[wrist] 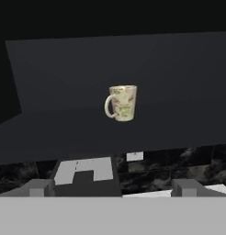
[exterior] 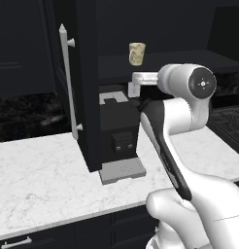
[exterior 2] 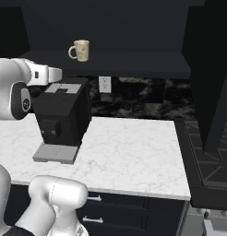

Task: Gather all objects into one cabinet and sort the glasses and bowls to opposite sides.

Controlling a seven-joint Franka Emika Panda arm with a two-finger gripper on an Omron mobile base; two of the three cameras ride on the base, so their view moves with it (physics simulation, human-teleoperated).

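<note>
One mug, a cream-beige cup with a handle [exterior: 137, 53] [exterior 2: 80, 50] [wrist: 121, 103], stands upright on the wide dark shelf [exterior: 189, 61] [exterior 2: 138, 64] of the open black cabinet. The cabinet's tall door [exterior: 87, 82] with its long silver bar handle [exterior: 68, 82] is swung open at the left. My gripper [wrist: 112, 188] is open with nothing between its fingers. It faces the cup from a distance, lower than the shelf and above the coffee machine. The bowls are out of view.
A black coffee machine [exterior: 119, 126] [exterior 2: 60, 115] stands on the white marble counter [exterior: 39, 180] [exterior 2: 134, 152] under the shelf. A wall outlet [exterior 2: 104, 84] is behind it. A black stove [exterior 2: 210, 170] lies at the right, with another open dark door [exterior 2: 212, 83] above it.
</note>
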